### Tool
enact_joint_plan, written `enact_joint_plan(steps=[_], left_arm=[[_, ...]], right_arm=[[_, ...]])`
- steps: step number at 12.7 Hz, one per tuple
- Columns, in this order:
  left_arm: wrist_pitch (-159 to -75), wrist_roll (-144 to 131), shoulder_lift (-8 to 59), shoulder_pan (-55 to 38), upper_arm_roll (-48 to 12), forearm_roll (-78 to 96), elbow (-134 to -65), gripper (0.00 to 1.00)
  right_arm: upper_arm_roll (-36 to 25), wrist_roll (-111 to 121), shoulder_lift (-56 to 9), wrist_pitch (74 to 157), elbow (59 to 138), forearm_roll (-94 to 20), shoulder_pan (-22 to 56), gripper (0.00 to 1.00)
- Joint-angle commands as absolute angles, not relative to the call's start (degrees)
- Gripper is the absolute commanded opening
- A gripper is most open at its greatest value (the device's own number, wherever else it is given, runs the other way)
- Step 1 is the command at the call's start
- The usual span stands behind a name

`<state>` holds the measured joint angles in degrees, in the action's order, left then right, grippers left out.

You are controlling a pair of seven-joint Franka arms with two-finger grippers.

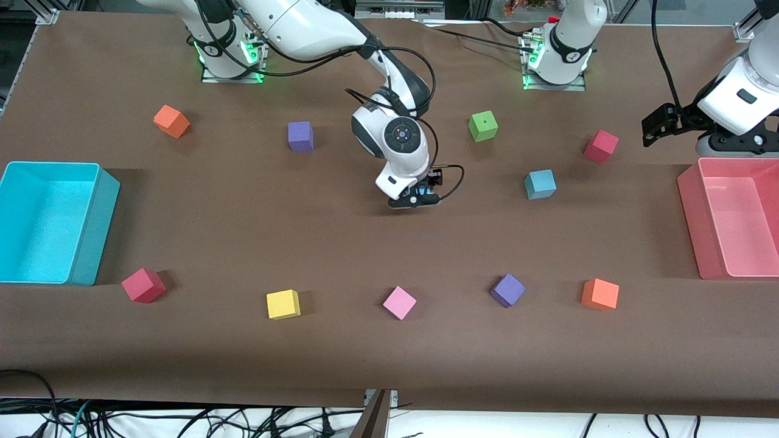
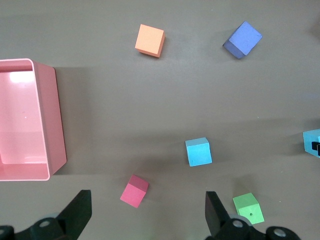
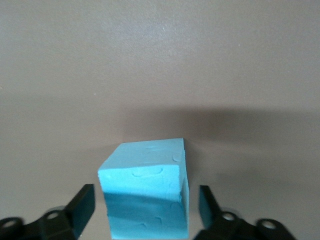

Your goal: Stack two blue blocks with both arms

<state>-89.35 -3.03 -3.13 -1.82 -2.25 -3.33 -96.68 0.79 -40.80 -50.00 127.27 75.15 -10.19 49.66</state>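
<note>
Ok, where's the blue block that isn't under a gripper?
Front view: the free blue block sits toward the left arm's end, between the green cube and red cube, nearer the camera than both.

Brown-covered table (image 1: 255, 231); tangled cables (image 1: 182, 420) along its near edge.

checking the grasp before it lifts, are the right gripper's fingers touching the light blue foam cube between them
Apart. The right wrist view shows brown table between each of the right gripper's fingers and the light blue foam cube, so the gripper is open around it.

High front camera; wrist cameras face the table (image 1: 243, 219).
</note>
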Motion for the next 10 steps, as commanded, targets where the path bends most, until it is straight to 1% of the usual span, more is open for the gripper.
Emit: enact_joint_plan(steps=[1, 3, 4, 5, 7, 8, 10], left_arm=[[-88.86, -2.2, -2.64, -2.02, -2.2, -2.28, -95.89, 1.0], [-88.77, -2.11, -2.55, -2.02, -2.2, -2.2, -95.89, 1.0], [-88.33, -2.2, -2.29, -2.11, -2.2, -2.11, -96.06, 1.0], [-85.89, -2.11, -1.68, -2.28, -2.37, -2.02, -95.98, 1.0], [-84.99, -2.02, -0.36, -2.37, -2.37, -1.23, -95.98, 1.0], [-84.82, -1.85, -0.26, -2.37, -2.37, -0.19, -96.41, 1.0], [-85.42, -1.85, 0.7, -2.37, -2.55, 1.57, -98.51, 1.0]], right_arm=[[0.53, -40.35, -49.22, 122.98, 72.0, -10.46, 49.48, 1.0], [-0.09, -32.83, -48.43, 113.69, 67.43, -10.11, 48.44, 1.0], [-0.09, -26.87, -46.77, 109.47, 66.02, -10.19, 46.34, 1.0], [0.09, -18.89, -45.02, 107.42, 65.92, -10.2, 44.06, 1.0], [0.18, -2.89, -41.94, 105.22, 66.36, -10.72, 39.66, 1.0], [0.44, 4.23, -41.58, 103.9, 66.36, -10.98, 37.55, 1.0], [0.53, 15.85, -41.66, 104.67, 66.97, -13.25, 35.43, 1.0]])
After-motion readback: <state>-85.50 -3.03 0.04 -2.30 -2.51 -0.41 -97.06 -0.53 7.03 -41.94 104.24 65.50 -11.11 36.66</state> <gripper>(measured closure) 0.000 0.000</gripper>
